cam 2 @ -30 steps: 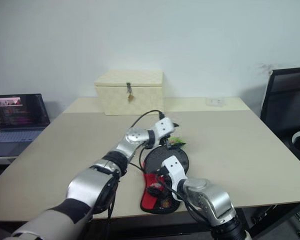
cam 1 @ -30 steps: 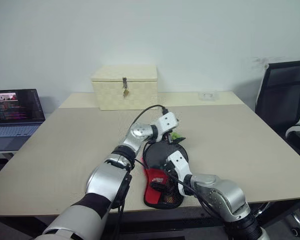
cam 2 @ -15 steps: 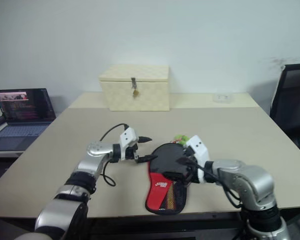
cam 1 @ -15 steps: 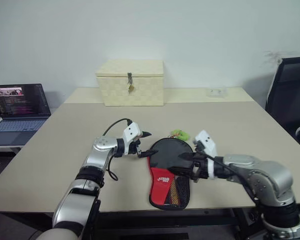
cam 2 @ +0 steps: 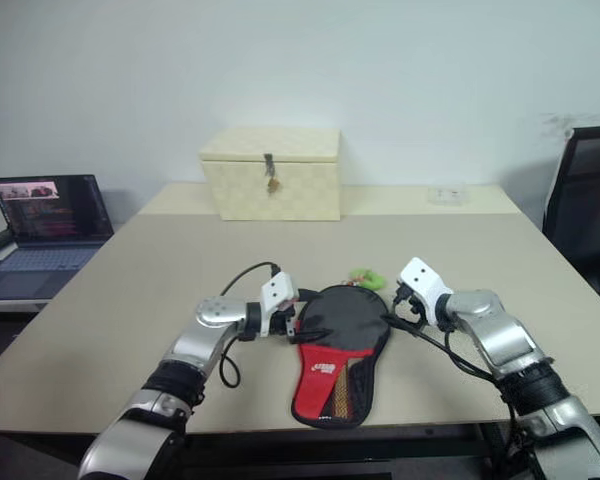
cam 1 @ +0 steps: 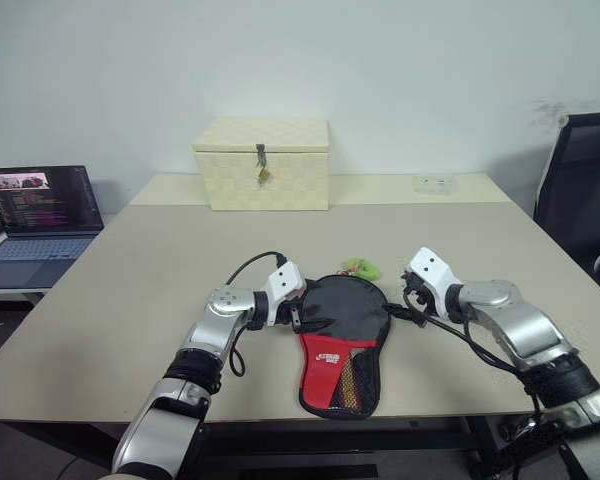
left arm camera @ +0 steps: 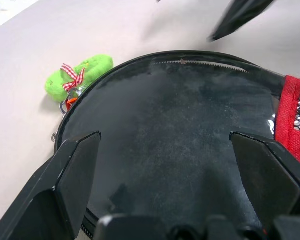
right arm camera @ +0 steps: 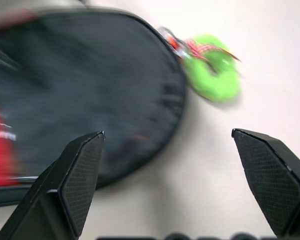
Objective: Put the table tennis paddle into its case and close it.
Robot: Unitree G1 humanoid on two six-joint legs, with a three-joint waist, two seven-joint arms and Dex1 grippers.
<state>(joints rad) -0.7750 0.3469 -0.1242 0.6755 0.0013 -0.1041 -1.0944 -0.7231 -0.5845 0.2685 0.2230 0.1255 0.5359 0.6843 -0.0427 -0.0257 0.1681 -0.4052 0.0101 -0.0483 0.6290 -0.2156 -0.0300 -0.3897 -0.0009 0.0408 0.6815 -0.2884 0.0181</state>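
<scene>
Black-and-red fabric paddle case [cam 1: 342, 340] lies between my spread jaws; my left wrist view shows its zipper teeth, head views the far cream woven box [cam 1: 262, 177] on the tabletop [cam 1: 130, 290] and the laptop off its left edge.

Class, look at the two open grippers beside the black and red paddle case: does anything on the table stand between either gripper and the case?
Nothing visible does. The left gripper sits at the case edge and the right gripper at the opposite edge. The green tag lies past the case's far end, out of both paths.
</scene>
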